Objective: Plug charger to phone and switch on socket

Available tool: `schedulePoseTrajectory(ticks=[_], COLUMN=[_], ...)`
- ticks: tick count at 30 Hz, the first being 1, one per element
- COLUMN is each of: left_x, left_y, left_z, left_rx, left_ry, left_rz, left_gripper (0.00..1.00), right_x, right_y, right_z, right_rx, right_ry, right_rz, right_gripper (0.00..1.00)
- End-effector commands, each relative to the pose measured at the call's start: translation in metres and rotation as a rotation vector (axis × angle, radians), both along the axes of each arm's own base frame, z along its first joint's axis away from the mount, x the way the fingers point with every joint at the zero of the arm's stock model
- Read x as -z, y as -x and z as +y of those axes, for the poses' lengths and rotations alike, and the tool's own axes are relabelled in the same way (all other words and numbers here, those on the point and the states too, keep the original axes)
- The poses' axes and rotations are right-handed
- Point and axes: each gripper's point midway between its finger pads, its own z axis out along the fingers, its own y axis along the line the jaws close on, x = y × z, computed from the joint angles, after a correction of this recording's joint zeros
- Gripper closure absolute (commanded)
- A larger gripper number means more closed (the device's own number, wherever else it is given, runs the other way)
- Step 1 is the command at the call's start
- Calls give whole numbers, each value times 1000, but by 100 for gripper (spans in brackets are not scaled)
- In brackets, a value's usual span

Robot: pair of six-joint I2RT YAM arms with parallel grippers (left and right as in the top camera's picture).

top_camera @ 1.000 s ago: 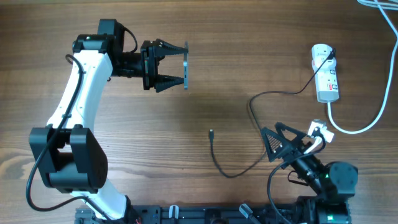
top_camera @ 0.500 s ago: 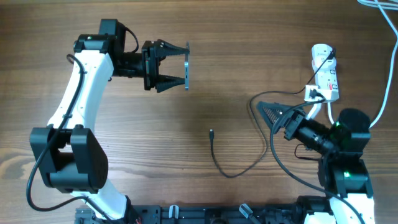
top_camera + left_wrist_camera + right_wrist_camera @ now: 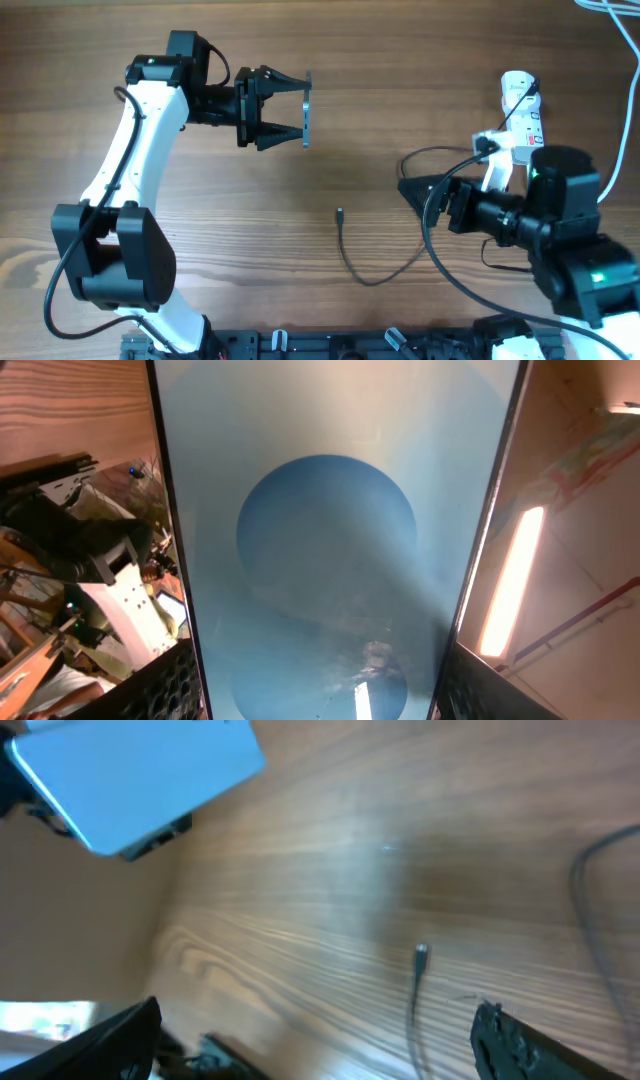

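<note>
Against a second ago: my right arm had come up from the near table edge and swung left. Its pincer [image 3: 415, 190] now sat over the bend of the charger [image 3: 352, 262], right of centre. My left arm had nudged a little to the right, carrying the phone [image 3: 307, 108]. The charger's plug tip [image 3: 340, 213] had not shifted.

Left pincer [image 3: 296, 108]: pinching the phone across its long edges and holding it on edge, so from overhead it showed only as a thin sliver.
Right pincer: spread wide, gripping nothing. Whether it touched the cable, I could not tell.

Socket [image 3: 515, 82]: far right of the table [image 3: 260, 240], black plug in, my right arm partly over its near end.

Only the left wrist view showed the phone's face [image 3: 330, 540], pale blue with a darker disc, filling the frame between the finger pads.
The right wrist view showed plug tip [image 3: 420, 955] and phone [image 3: 140, 780] together, well apart, with the spread pincer [image 3: 310, 1050] in the foreground.
</note>
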Motion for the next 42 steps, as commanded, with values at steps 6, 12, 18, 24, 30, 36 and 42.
schedulePoseTrajectory(ticks=[6, 12, 18, 24, 30, 36, 42], left_x=[-20, -3, -2, -2, -3, -4, -7], left_y=[6, 4, 4, 4, -2, -2, -1], left_z=[0, 1, 1, 1, 1, 0, 0], left_rx=[4, -9, -9, -10, -16, -15, -12], left_ry=[53, -51, -53, -53, -52, -46, -30], left_rz=[-4, 17, 20, 13, 19, 23, 23], left_gripper=[36, 36, 36, 36, 36, 36, 36], right_x=[-59, -76, -67, -56, -54, -35, -37], right_y=[-5, -16, -50, -66, -75, -91, -100], right_z=[44, 98, 122, 146, 154, 159, 166], right_rx=[-82, -98, 47, 51, 63, 103, 125], right_ry=[237, 420, 552, 525, 516, 577, 560], right_rz=[-101, -146, -121, -118, -133, -138, -164], right_gripper=[1, 1, 0, 1, 7, 14, 32])
